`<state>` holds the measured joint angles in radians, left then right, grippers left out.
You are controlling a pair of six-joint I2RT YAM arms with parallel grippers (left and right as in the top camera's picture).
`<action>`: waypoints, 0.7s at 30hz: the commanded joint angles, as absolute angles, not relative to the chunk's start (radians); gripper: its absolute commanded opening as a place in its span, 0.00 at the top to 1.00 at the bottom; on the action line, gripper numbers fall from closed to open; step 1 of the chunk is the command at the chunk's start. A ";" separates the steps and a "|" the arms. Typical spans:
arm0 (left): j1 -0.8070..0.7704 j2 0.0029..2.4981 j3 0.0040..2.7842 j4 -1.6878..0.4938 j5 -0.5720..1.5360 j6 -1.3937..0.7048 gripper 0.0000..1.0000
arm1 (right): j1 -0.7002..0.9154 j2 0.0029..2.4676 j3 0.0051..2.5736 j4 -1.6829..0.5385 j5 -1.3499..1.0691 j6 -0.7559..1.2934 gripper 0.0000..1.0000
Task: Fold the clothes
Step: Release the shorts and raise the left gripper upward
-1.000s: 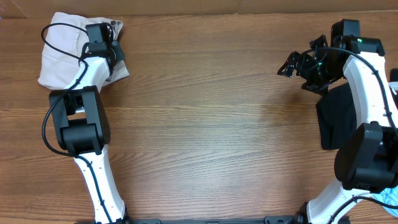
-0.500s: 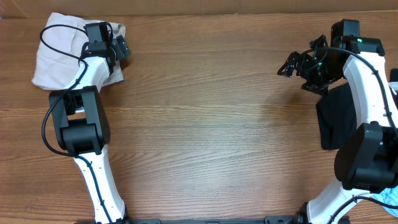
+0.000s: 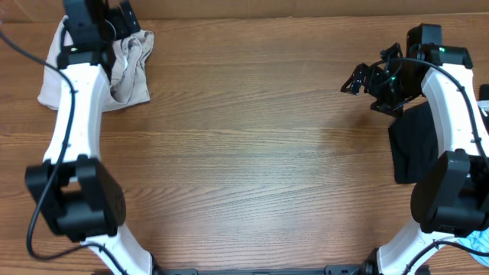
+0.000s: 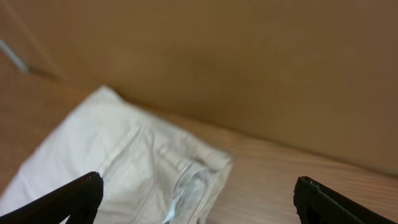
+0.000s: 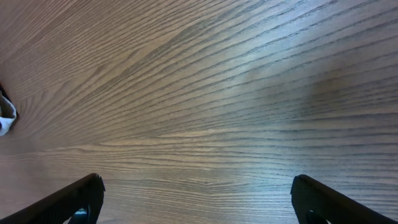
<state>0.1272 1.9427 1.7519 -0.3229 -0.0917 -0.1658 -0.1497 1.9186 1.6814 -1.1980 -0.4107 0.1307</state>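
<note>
The clothes, a pair of light beige shorts (image 3: 130, 70), lie bunched in a rough fold at the table's far left corner, partly under my left arm. My left gripper (image 3: 122, 18) hovers above their far edge, open and holding nothing. In the left wrist view the shorts (image 4: 124, 158) lie below and to the left of the open left gripper (image 4: 196, 199), apart from both fingertips. My right gripper (image 3: 357, 81) stands open over bare wood at the far right. In the right wrist view the right gripper (image 5: 198, 191) has only table between its fingers.
A black garment (image 3: 416, 141) lies at the right edge under my right arm. A small light blue cloth (image 3: 478, 243) shows at the bottom right corner. A brown wall (image 4: 261, 68) rises behind the table's far edge.
My left gripper opened, let go of the shorts and lifted back towards the far edge. The shorts shifted slightly and settled. The right arm has not moved.
</note>
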 commanded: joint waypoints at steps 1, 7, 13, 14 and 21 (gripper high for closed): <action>0.134 1.937 1.764 -0.357 0.075 -0.031 0.00 | -0.152 1.886 1.708 -1.199 -0.405 0.131 0.00; 0.126 2.017 1.764 -0.464 0.255 0.100 0.00 | -0.152 1.886 1.709 -1.202 -0.404 0.130 0.00; 0.076 1.924 1.765 -0.563 0.304 0.109 0.00 | -0.152 1.874 1.762 -1.245 -0.344 0.127 0.00; 0.070 1.904 1.765 -0.572 0.304 0.109 0.00 | -0.152 1.867 1.782 -1.266 -0.328 0.127 0.00; 0.058 1.857 1.765 -0.591 0.304 0.109 0.00 | -0.150 1.789 1.996 -1.520 -0.262 0.075 0.00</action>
<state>0.0528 1.8927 1.7599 -0.5892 0.2829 0.0860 -0.1497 1.8893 1.8885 -1.4693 -0.3073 0.1062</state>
